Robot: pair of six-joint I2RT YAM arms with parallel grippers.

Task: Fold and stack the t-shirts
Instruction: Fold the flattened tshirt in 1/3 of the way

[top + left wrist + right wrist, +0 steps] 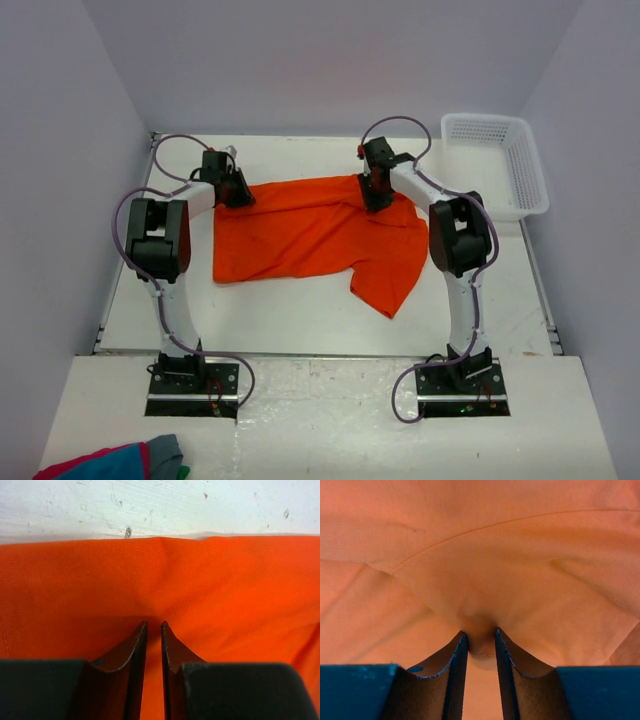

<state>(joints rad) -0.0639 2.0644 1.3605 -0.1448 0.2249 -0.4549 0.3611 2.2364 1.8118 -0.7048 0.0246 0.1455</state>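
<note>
One orange t-shirt (310,235) lies spread on the white table (300,320), with a sleeve hanging toward the front right. My left gripper (237,192) sits at the shirt's far left corner. In the left wrist view its jaws (154,625) are nearly closed, pinching orange cloth (160,580). My right gripper (375,195) sits on the shirt's far right edge. In the right wrist view its jaws (479,635) are closed on a bunched fold of the cloth (480,570).
A white plastic basket (497,160) stands at the far right of the table. A red, blue and grey cloth bundle (120,462) lies at the near left, in front of the arm bases. White walls enclose the table.
</note>
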